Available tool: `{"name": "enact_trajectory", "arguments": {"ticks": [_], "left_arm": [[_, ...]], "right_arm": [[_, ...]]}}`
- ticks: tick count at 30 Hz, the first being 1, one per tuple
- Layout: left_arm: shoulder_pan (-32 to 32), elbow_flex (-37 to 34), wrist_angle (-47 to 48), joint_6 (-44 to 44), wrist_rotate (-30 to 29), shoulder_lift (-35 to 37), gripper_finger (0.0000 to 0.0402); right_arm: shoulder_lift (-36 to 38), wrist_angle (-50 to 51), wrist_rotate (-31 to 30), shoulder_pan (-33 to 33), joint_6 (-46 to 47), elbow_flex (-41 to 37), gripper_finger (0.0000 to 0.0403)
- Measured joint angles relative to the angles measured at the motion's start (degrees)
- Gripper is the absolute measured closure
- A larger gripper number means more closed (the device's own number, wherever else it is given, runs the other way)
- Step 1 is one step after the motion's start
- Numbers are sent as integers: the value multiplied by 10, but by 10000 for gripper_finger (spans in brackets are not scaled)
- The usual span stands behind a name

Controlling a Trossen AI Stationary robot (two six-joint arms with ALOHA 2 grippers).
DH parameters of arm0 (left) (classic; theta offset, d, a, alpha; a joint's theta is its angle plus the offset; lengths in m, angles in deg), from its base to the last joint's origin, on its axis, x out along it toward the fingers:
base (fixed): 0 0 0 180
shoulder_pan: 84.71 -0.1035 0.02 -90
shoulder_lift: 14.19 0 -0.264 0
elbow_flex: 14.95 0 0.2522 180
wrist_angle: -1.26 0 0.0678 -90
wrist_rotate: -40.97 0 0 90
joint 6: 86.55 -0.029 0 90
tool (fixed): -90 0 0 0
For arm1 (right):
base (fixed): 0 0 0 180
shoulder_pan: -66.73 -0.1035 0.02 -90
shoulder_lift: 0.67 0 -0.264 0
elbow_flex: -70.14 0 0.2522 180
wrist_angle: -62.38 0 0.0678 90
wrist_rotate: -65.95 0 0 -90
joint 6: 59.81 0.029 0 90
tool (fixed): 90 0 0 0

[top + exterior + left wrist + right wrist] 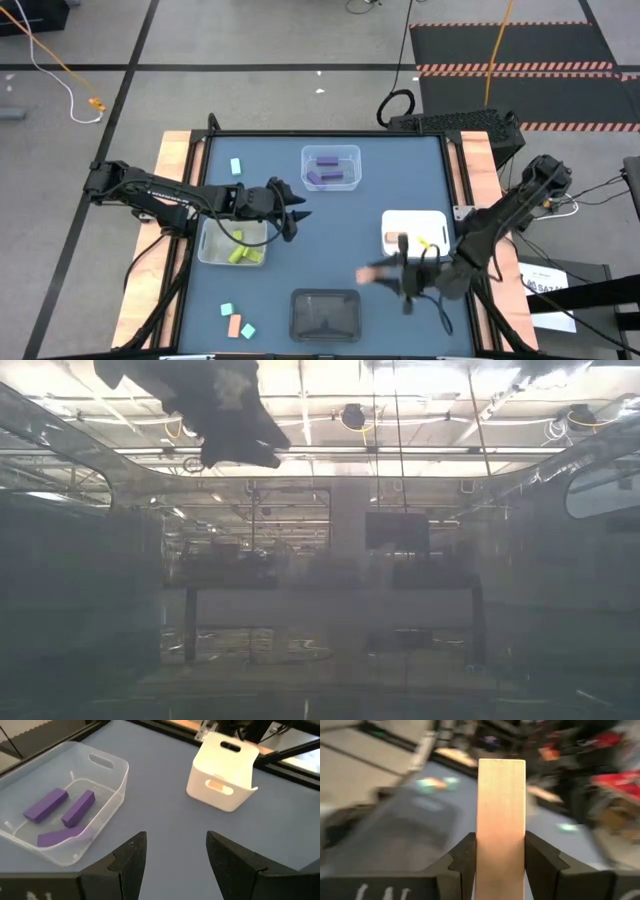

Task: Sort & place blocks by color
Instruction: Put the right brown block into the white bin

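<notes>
**Salmon bar clamped in the right pincer over the blue table**

Salmon-orange wood fills the right wrist view: a bar (501, 827) stands upright between the right gripper (501, 862), both fingers pressed against its sides. From above, that gripper (385, 274) hangs over the table (400, 170) at about 5 o'clock, the bar (378, 273) jutting from its tip toward 9 o'clock, between the black tray (325, 314) and the white tray (412, 230).

At the near edge, about 7 o'clock, two cyan blocks (228, 310) and a salmon block (234, 326) lie loose together. The white tray holds a salmon piece (392, 238).

The left gripper (293, 220) hovers near the centre with its fingers spread and empty, just beside the translucent tray (207, 252) of yellow-green blocks (240, 255).

Farther off, at 12 o'clock, the clear tray (331, 152) carries three purple blocks (65, 815). A lone cyan block (236, 166) lies at 11 o'clock.
</notes>
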Motion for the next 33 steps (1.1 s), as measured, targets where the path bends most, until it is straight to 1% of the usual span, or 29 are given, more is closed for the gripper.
{"name": "enact_trajectory", "arguments": {"ticks": [2,5,10,15,19,24,31,33], "left_arm": [[0,0,-17,-5,0,0,194],[-2,0,-56,-6,0,0,195],[-2,0,-94,-1,0,0,194],[1,0,-96,29,0,0,195],[8,0,-94,41,0,0,195],[20,0,-94,45,0,0,194],[33,0,-94,50,0,0,194],[36,0,-94,51,0,0,195]], "right_arm": [[4,-19,-22,28,-41,0,283],[4,-65,-23,78,-83,0,285],[5,-138,-23,172,-106,0,284],[5,-160,-22,261,-129,0,285],[3,-158,-21,307,-133,0,285],[3,-152,-21,316,-160,0,285],[3,-134,-22,276,-166,0,285],[3,-114,-42,259,-163,0,286]]}}
